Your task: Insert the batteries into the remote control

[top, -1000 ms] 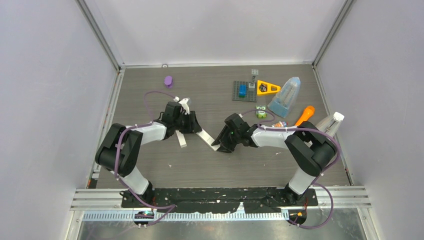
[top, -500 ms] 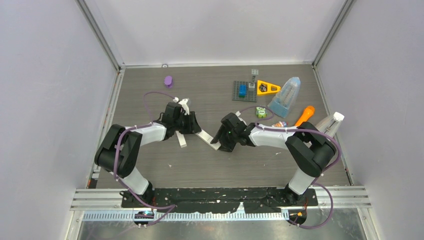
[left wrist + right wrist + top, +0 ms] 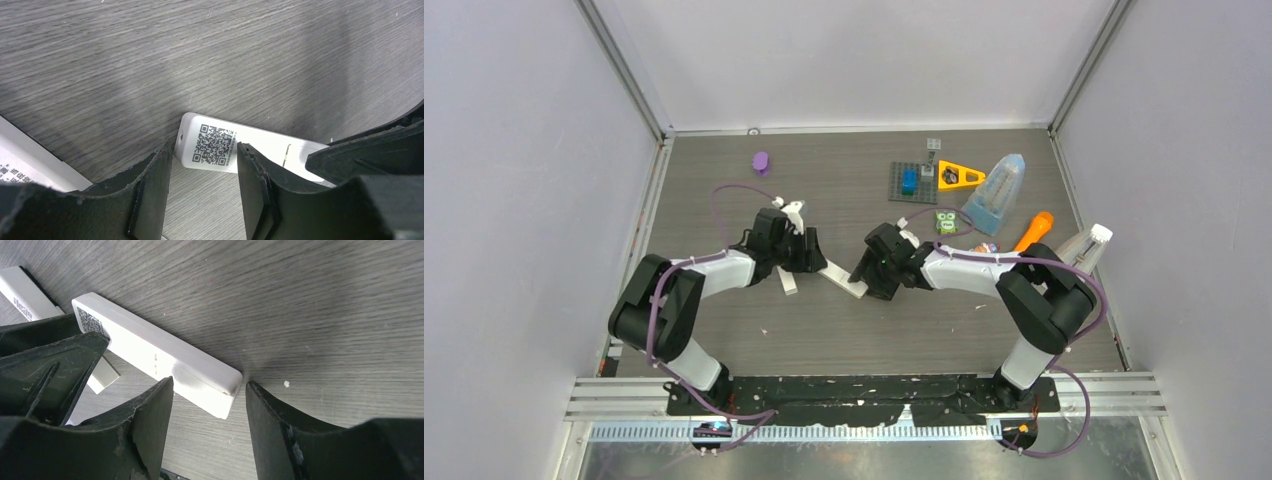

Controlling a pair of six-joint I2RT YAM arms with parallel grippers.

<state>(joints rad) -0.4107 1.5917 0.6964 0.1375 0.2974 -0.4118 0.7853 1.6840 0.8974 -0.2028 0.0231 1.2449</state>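
Evidently the left pincer (image 3: 202,162) is released: in its wrist view its fingers stand apart over the QR-code end of the white remote control (image 3: 215,145), one finger short of the edge and the other overlapping the body, nothing clamped. The remote lies flat on the tabletop (image 3: 824,330), centre of the overhead frame, between the two arms. It looks like light, stiff, smooth plastic that would probably skate if pushed, so the long flat edges near mid-body seem a safer hold than the rounded ends. At its other end the right pincer (image 3: 209,386) is likewise slack, with a gap showing on both sides. Far right, well apart from the remote, the batteries (image 3: 986,247) show only as a small orange-and-blue speck. They are likely hard, slick and prone to roll, so best pinched across the middle.
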